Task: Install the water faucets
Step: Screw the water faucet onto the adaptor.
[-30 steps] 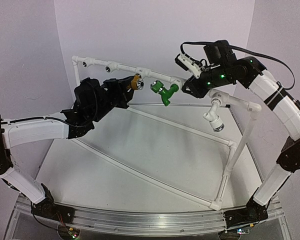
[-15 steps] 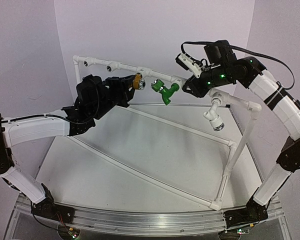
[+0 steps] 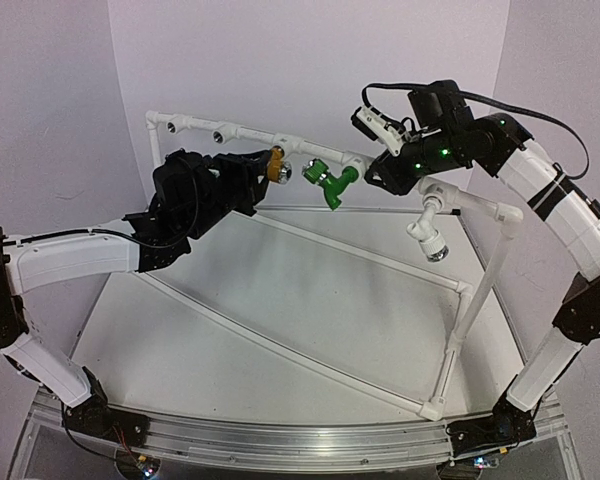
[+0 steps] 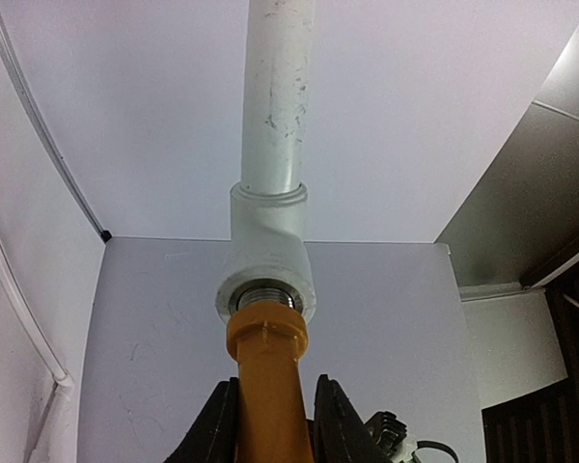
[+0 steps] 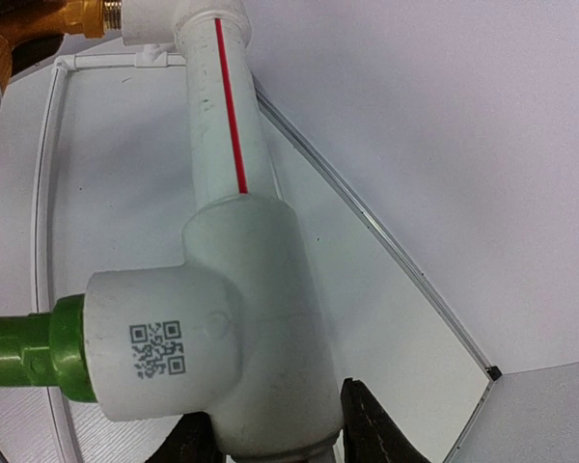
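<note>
Two faucets are in play, both up at the top rail of the white pipe frame (image 3: 242,134), above the centre of the overhead view. My left gripper (image 3: 263,168) is clenched on the yellow-orange faucet (image 3: 276,166). In the left wrist view my dark fingers (image 4: 217,429) press against either side of its body at the bottom centre of the frame, and the faucet stands straight up between them. Its collar sits just under the round mouth of a white socket fitting (image 4: 267,256), and the threaded end goes up into that mouth — how deep it has gone in I cannot tell. A white pipe runs from the fitting to the top edge of that frame.

The green faucet (image 3: 330,185) sits just right of the yellow-orange one in the overhead view, hanging down and to the left from the rail. My right gripper (image 3: 368,166) does not hold it. It grasps the white tee fitting (image 5: 222,338) instead: in the right wrist view my fingers (image 5: 367,429) bracket the lower end of the tee at the bottom of the frame, touching it on both sides. The green faucet comes in from the left edge of that view and joins the tee's side branch, which bears a small square printed code. The yellow-orange faucet shows in the upper left corner there.

Further right in the overhead view, a white fitting with a silvery end (image 3: 435,245) hangs from the frame's right-hand rail, above the white table (image 3: 330,300).
</note>
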Controlling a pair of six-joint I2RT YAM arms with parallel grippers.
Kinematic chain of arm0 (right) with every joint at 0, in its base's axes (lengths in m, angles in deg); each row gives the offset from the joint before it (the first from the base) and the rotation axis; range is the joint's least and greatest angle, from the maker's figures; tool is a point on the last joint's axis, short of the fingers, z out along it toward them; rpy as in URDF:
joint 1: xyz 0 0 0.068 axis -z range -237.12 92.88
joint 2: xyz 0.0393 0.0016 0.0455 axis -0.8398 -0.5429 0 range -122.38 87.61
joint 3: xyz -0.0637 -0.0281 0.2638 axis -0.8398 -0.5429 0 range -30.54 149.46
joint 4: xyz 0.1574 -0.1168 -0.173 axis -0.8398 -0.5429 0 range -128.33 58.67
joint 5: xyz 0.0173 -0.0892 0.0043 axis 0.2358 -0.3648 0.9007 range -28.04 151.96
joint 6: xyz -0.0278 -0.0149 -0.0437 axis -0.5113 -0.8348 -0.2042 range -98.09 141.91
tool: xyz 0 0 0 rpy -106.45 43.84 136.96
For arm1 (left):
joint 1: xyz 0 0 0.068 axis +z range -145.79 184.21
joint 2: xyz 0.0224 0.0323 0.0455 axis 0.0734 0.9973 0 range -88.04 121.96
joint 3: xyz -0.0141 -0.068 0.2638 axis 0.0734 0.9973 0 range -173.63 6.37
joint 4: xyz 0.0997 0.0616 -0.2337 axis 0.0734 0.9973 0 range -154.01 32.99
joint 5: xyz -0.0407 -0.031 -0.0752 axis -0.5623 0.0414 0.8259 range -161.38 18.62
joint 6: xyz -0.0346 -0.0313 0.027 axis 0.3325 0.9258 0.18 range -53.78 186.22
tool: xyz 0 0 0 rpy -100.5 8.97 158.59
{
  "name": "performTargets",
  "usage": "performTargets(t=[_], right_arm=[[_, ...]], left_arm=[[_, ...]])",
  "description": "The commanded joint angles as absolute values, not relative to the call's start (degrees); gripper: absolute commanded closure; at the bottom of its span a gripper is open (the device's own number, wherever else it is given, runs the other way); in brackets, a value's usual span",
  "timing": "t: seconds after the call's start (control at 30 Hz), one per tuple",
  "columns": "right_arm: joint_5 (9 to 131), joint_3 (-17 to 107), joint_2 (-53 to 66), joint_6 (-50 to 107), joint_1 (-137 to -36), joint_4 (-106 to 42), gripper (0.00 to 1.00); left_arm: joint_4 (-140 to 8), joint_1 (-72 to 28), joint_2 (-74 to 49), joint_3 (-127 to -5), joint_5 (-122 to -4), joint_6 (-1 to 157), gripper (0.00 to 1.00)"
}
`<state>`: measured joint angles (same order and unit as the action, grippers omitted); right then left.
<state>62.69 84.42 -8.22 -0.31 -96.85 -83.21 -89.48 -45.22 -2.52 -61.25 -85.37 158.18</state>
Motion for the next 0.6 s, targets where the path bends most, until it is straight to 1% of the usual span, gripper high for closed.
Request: performTargets(t=[0.0, 0.57], right_arm=[[70.3, 80.6, -13.6, 17.1, -99.0, -83.1, 1.0], [70.7, 80.2, -13.5, 16.8, -99.0, -83.0, 1.0]], left_arm=[[-94.7, -44.6, -2.2, -65.5, -82.2, 152.4, 1.0], [-93.7, -44.6, -3.3, -65.2, -81.3, 144.6, 1.0]])
